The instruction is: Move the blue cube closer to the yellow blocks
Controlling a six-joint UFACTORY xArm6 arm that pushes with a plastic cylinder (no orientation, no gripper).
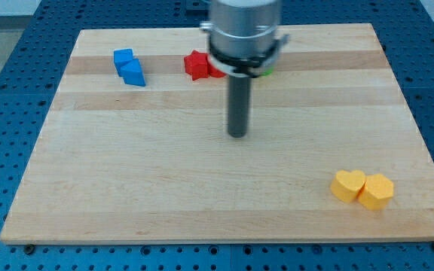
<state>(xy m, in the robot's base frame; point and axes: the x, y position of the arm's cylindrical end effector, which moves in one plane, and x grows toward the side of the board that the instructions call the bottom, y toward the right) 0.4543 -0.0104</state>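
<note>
We carry no jaws; my tip (237,135) stands mid-board, well right of the small blue cube (129,67) at far left, with the yellow heart-shaped block (348,185) and yellow hexagonal block (376,190) touching, near right.

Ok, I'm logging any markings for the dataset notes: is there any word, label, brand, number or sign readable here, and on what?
None: no readable text shows anywhere in the camera view.
The blue blocks, red block, two yellow blocks and pale wooden board are all plain.
The grey metal arm housing and my tip carry no visible label.
</note>
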